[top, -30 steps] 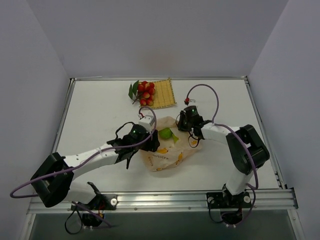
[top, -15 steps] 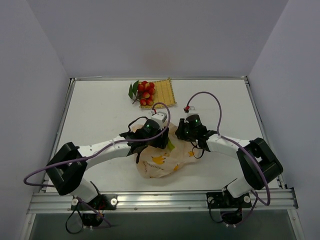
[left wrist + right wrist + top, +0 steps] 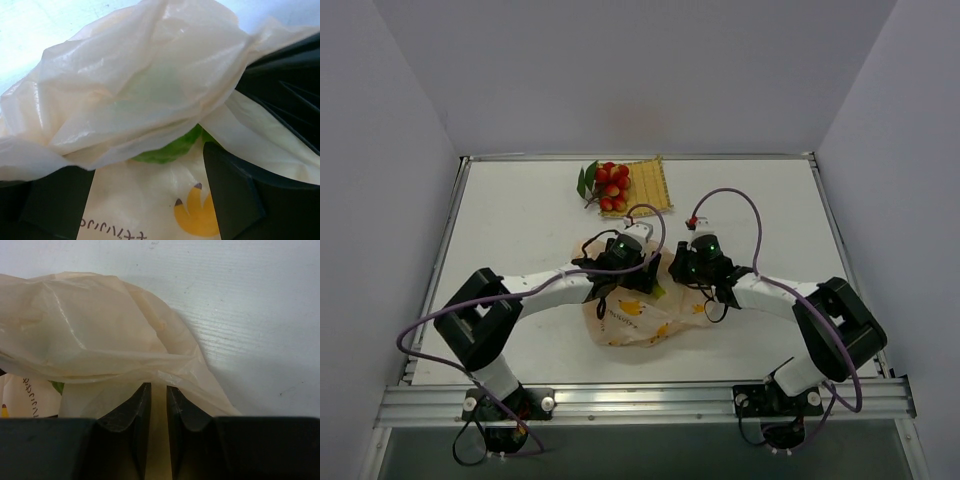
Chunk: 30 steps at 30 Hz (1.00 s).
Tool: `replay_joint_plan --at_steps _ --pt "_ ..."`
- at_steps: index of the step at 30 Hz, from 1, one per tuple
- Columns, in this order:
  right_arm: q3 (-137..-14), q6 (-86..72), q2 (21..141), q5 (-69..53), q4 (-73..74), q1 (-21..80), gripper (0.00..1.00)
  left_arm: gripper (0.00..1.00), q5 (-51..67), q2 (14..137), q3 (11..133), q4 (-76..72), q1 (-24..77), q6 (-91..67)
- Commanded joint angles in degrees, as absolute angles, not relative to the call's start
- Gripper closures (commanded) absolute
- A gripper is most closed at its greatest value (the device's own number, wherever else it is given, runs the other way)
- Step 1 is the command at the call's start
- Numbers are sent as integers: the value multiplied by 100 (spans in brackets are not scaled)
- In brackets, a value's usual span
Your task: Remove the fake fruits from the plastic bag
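The plastic bag [image 3: 630, 320] lies crumpled at the table's middle, pale peach with yellow printed marks. My left gripper [image 3: 642, 278] is open at the bag's mouth. In the left wrist view its dark fingers [image 3: 235, 195] stand wide apart, and the round lime-green fruit [image 3: 167, 149] shows just ahead of them under a draped fold of bag [image 3: 140, 90]. My right gripper [image 3: 680, 268] is shut on a fold of the bag's edge [image 3: 90, 335], its fingertips [image 3: 137, 405] nearly together with film between them. The red berry cluster [image 3: 612, 186] lies on the mat at the back. The green fruit is partly hidden.
A square yellow woven mat [image 3: 650, 190] sits at the back middle of the white table [image 3: 520, 220] under the berries. Raised rails run along the table's edges. Both arms' cables loop above the bag.
My left gripper has moved right and forward into the bag's mouth, and now partly covers the green fruit in the top view. My right gripper shifted slightly toward me, and the bag moved left.
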State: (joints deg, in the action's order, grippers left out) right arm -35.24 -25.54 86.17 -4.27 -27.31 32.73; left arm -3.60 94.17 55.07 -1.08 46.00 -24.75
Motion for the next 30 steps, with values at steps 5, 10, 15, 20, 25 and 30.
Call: replay_joint_plan --at_steps 5,10,15,20,25,30 --pt "-3542 -2584 8912 -501 -3050 3375 84 8 562 9756 5748 -905 4131 -2338" --pt "-3595 -2593 9088 -527 -3094 3392 84 6 808 9975 5897 -1177 4096 -2197" --pt "-3595 -2575 9149 -536 -3103 3375 84 43 748 10046 5731 -1757 4087 -2285" --pt "-3595 -2575 9088 -413 -3067 3366 84 78 598 9722 5529 -1548 4087 -2268" --pt "-3586 -2610 8947 -264 -3023 3366 84 89 817 8834 5099 -1143 4113 -2338" --pt "-3595 -2628 8895 -176 -2997 3357 84 90 1362 8044 4922 -335 4157 -2539"
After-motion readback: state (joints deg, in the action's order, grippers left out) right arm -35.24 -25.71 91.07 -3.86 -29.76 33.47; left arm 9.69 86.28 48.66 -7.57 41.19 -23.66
